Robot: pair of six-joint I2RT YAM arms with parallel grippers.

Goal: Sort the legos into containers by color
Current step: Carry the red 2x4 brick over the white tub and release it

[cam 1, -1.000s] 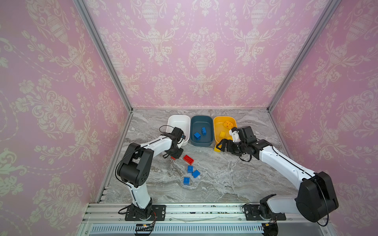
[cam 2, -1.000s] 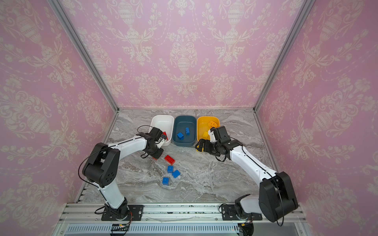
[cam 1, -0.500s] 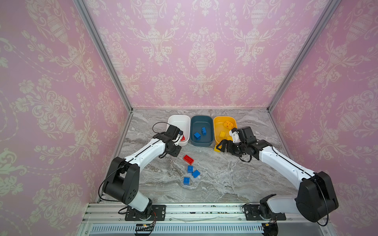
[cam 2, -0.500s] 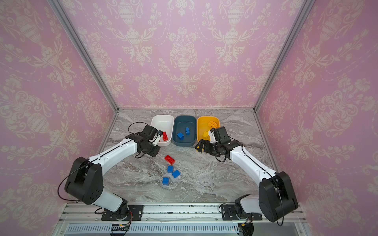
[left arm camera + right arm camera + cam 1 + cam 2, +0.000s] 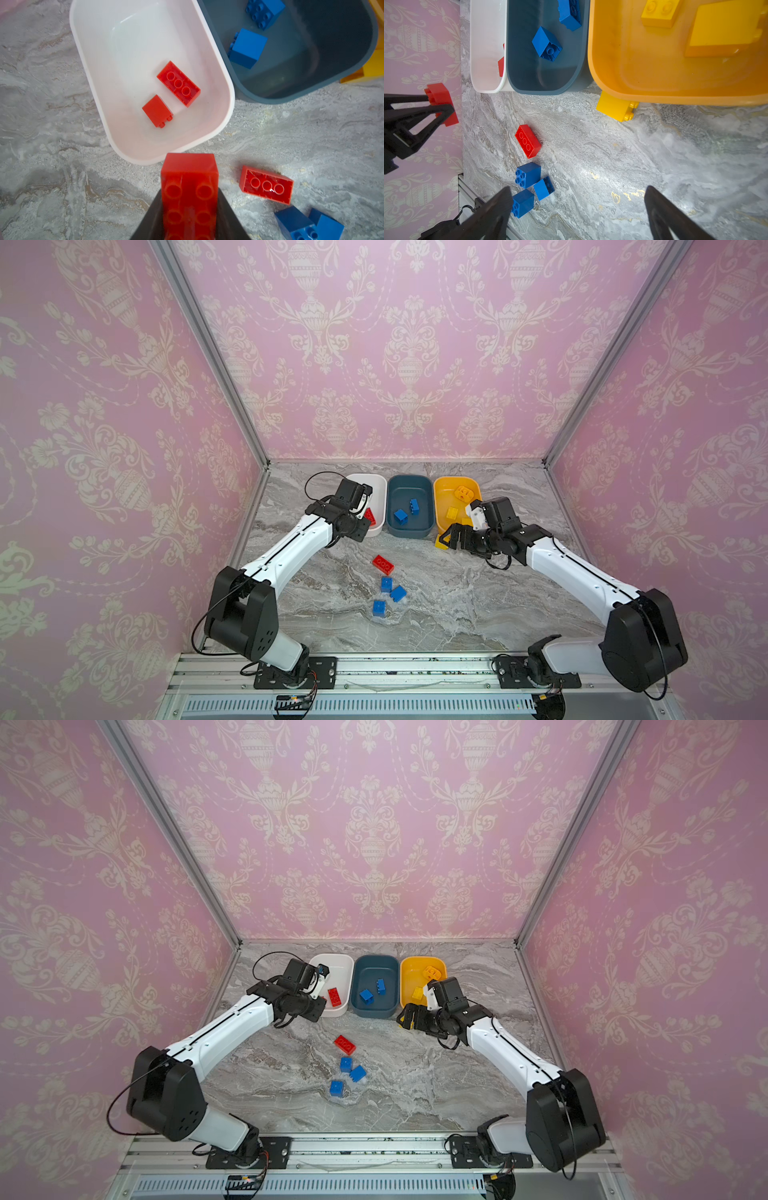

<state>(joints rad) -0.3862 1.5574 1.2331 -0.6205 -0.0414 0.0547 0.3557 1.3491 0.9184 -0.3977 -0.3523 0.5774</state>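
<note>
Over grey marble tabletop (image 5: 457,605), my left gripper (image 5: 189,207) clamps a red brick (image 5: 189,166) at the near rim of the white tub (image 5: 91,83), which I'd clear fully before releasing, my right gripper (image 5: 577,190) hanging open.

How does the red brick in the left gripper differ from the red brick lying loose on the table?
The held red brick is clamped in the left gripper, raised beside the white tub; the loose red brick lies on the marble table. The held one shows paired rows of circles; the loose one shows a single row of three rings. Both are red and not yet in the tub.
</note>
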